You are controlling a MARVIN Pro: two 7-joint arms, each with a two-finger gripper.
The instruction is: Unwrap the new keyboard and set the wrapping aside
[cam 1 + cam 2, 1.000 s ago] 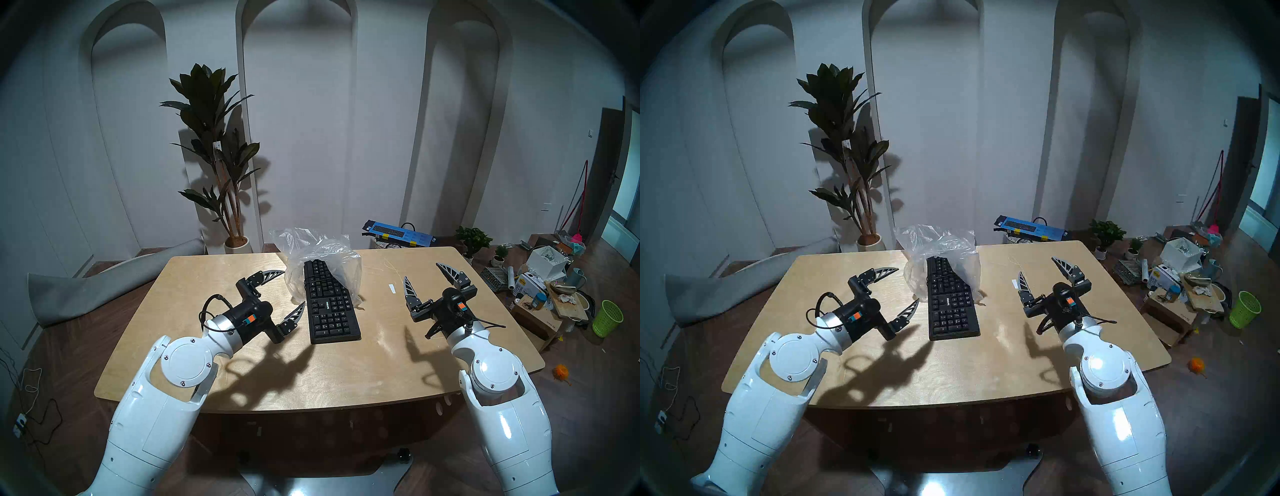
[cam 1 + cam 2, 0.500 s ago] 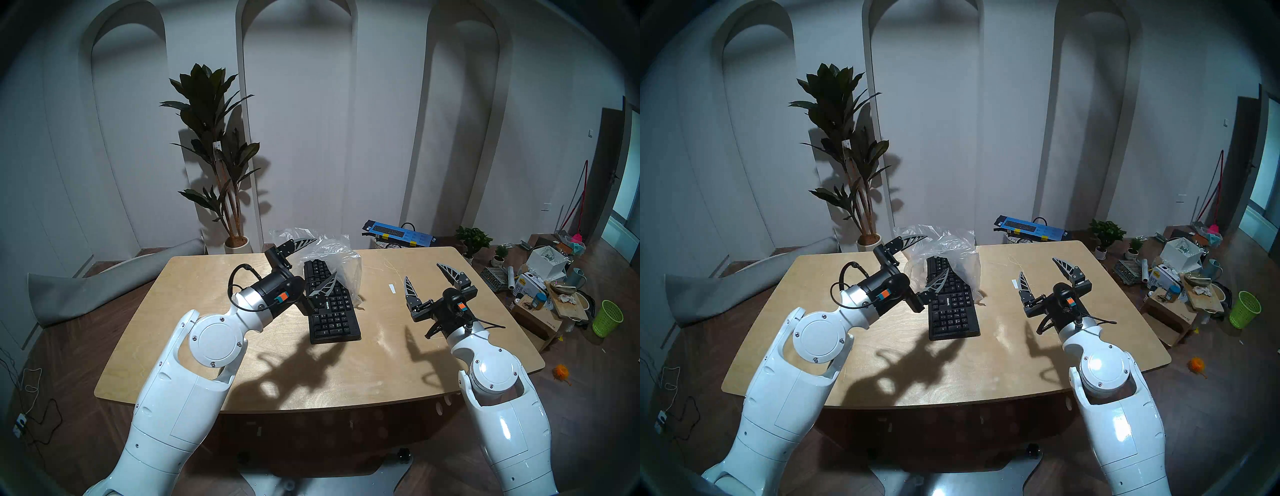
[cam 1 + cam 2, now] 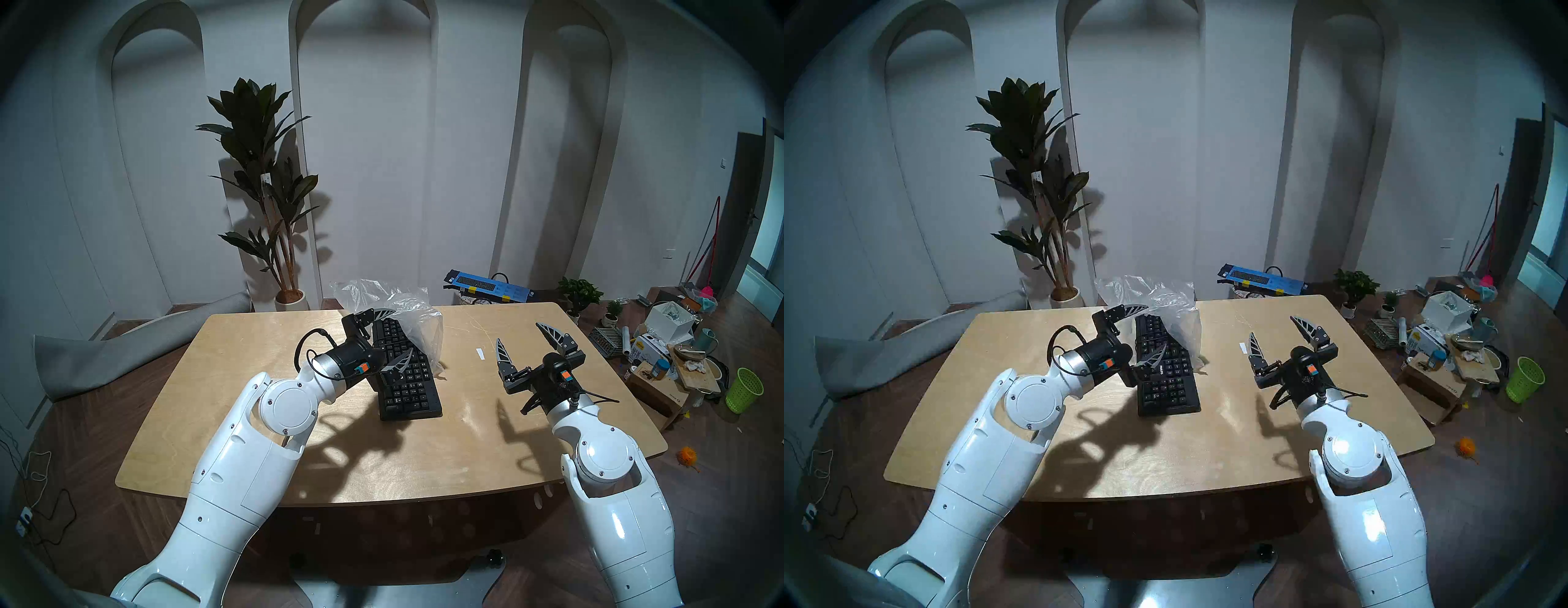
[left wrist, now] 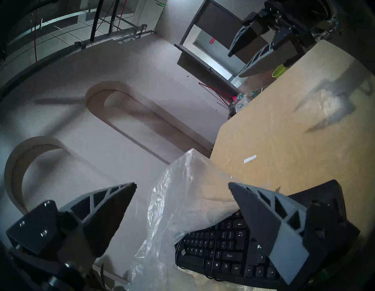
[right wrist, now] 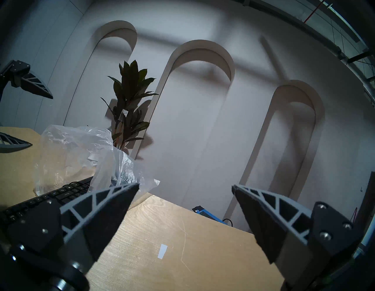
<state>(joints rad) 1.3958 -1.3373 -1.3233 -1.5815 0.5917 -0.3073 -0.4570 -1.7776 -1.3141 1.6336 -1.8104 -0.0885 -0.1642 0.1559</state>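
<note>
My left gripper (image 3: pixel 398 332) is spread wide and empty, one finger over the keyboard (image 3: pixel 408 378), the other up beside the wrapping (image 3: pixel 418 316). My right gripper (image 3: pixel 521 339) gapes too, holding nothing, well to the keyboard's right. The keyboard lies on the table (image 3: pixel 271 339); the crinkled wrapping covers only its far end.

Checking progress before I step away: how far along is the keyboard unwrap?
Partly done: the near half of the keyboard lies bare on the table; its far end sits inside the wrapping. In hand: the left gripper hangs open over the keyboard by the bag, gripping nothing. The right gripper is open and empty. Left: pull the bag off and set it aside.
</note>
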